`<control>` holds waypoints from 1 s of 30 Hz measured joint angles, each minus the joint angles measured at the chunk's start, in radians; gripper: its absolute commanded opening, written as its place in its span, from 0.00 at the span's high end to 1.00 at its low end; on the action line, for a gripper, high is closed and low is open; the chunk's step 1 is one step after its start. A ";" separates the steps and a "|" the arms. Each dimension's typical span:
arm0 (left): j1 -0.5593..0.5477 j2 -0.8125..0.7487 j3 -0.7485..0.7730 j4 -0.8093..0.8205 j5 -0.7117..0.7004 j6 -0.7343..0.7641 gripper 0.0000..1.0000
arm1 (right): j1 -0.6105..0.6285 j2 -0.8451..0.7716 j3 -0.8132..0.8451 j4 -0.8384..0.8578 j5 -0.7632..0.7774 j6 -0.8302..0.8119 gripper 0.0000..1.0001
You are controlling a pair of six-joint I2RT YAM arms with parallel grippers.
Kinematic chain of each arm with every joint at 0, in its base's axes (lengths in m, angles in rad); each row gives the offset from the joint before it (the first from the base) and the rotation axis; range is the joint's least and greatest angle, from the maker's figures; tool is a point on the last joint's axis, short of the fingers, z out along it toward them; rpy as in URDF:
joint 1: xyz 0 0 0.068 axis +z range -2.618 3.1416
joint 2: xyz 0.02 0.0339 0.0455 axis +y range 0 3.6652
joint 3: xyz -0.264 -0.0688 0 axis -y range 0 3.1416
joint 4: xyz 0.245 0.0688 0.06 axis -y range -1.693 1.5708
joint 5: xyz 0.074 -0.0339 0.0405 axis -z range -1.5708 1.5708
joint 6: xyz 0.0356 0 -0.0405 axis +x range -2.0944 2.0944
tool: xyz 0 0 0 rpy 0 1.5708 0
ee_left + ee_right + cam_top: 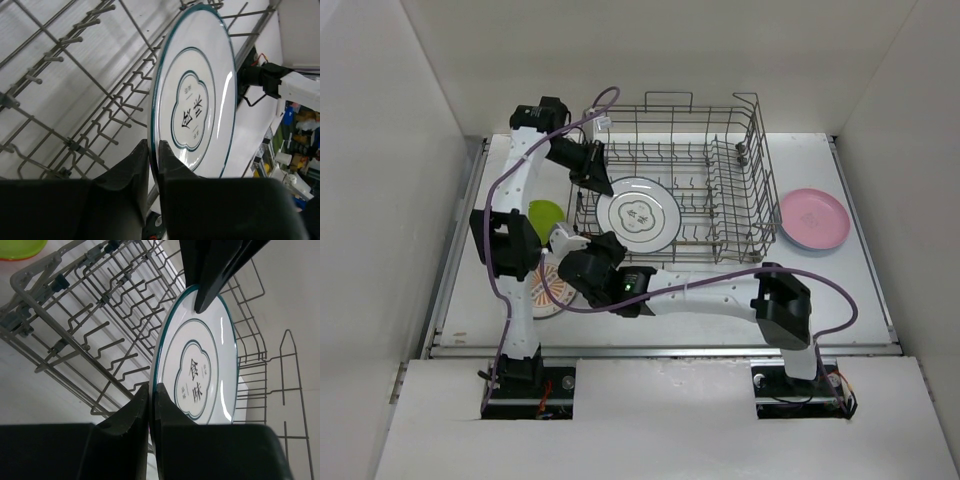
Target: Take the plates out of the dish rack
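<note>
The dish rack (740,170) is reached into by both arms. Inside it, the white plate (638,213) is held tilted. Its rim is clamped between the closed fingers of the left gripper (154,160), and the same side of the rim, nearer the front, is pinched by the right gripper (151,397). The plate is judged stiff, glazed, slippery and breakable, so a firm rim hold is called for.

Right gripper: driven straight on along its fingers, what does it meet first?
The white patterned plate: the right gripper is pinching its near rim, and the plate's face runs on ahead. Past it, the left gripper clamps the same side of the rim farther back and is probably next in line, though depth is unclear.
</note>
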 measured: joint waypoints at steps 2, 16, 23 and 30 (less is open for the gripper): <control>-0.002 0.000 0.000 0.000 0.019 -0.012 1.00 | 0.000 0.004 0.000 0.000 -0.006 0.003 1.00; 0.005 0.000 -0.007 0.007 0.016 0.006 1.00 | 0.006 0.006 -0.008 0.042 0.068 0.056 0.23; 0.029 0.000 -0.007 0.012 0.007 0.005 1.00 | 0.006 0.004 -0.008 0.042 0.111 0.096 0.12; 0.094 0.000 0.003 0.003 0.021 -0.048 1.00 | 0.006 -0.075 -0.008 0.002 0.049 0.213 0.10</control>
